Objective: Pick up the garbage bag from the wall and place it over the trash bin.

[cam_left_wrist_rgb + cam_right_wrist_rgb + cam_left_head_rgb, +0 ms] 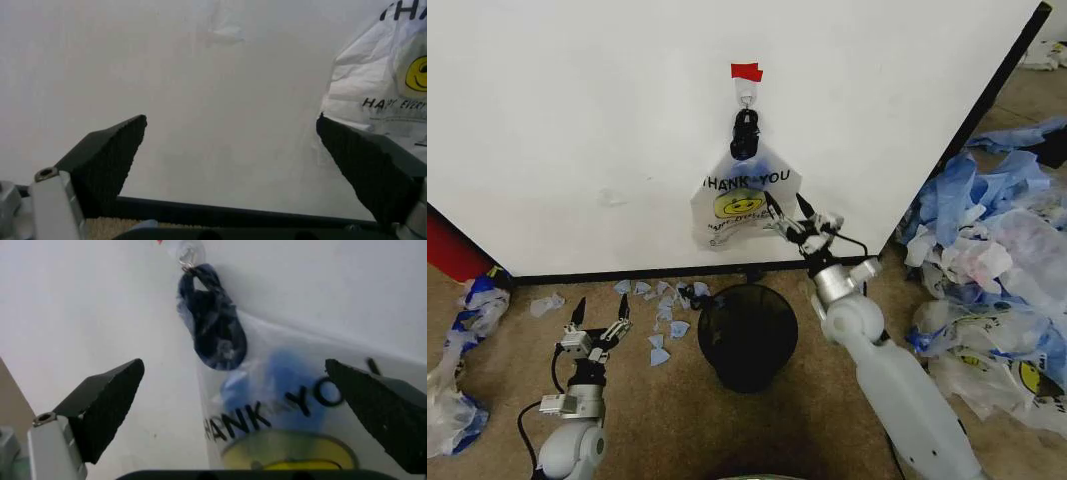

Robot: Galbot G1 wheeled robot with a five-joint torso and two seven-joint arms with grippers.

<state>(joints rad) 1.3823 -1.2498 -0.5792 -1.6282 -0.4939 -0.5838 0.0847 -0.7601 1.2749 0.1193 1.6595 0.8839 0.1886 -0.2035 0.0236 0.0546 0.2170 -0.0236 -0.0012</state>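
Item: thin translucent plastic garbage bag (pixel 745 203) with blue handles, yellow smiley face and dark "THANK YOU" print. Location: hanging on the large flat white wall panel (pixel 607 120) with black edge trim, suspended by its bunched dark-blue handles from a small hook (pixel 746 98) topped by a strip of red tape (pixel 747 72). The bag body hangs flat against the panel, above the floor.

Item: small round black wire-mesh trash bin (pixel 747 335). Location: upright on the tan carpet floor (pixel 657 420), just before the wall's base, almost directly under the bag.

Item: right claw (pixel 790 213). Location: raised at the lower right corner of the bag, close to the wall. State: fingers spread wide, holding nothing; in the right wrist view the two dark ribbed fingers (pixel 107 402) stand one left of the bag (pixel 280 420) and one in front, apart from it, with the handle knot and hook above.

Item: left claw (pixel 602 313). Location: low, to the left of the bin, pointing at the wall's base. State: wide open, empty; the left wrist view shows its fingers (pixel 107 160) facing bare wall, the bag (pixel 380 85) off to one side.

Sundry: small blue plastic scraps (pixel 665 305) scattered along the wall's foot; heap of crumpled blue and white plastic bags (pixel 992 280) on the floor at right; red object (pixel 452 250) at the panel's left edge.
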